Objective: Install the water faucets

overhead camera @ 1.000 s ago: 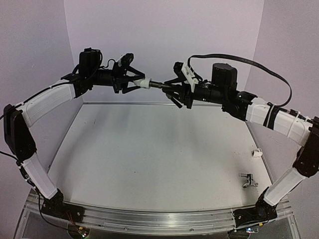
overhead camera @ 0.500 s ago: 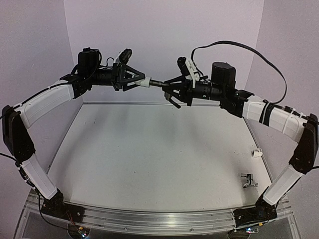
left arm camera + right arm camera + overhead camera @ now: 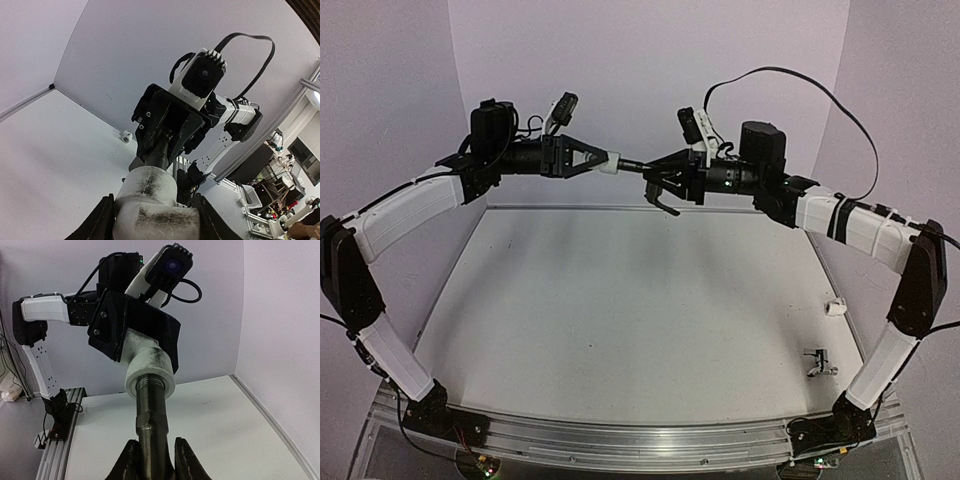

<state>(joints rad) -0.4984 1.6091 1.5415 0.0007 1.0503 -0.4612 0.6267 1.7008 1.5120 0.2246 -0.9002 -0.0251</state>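
My left fingers (image 3: 100, 225) clamp a white fitting (image 3: 150, 200); right fingers (image 3: 187, 460) pinch the dark faucet (image 3: 151, 415), seemingly part-threaded in. Silver faucet (image 3: 816, 362) lies on the bench (image 3: 620, 300) at 4 o'clock.

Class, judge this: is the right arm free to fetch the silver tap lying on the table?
Probably not yet. The right gripper is shut on the dark tap, high above the table. The silver tap lies uncovered near that arm's base, so nothing blocks it.

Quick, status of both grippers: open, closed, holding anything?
Left gripper: closed on the white fitting.
Right gripper: closed on the dark faucet, whose threaded end meets that fitting.
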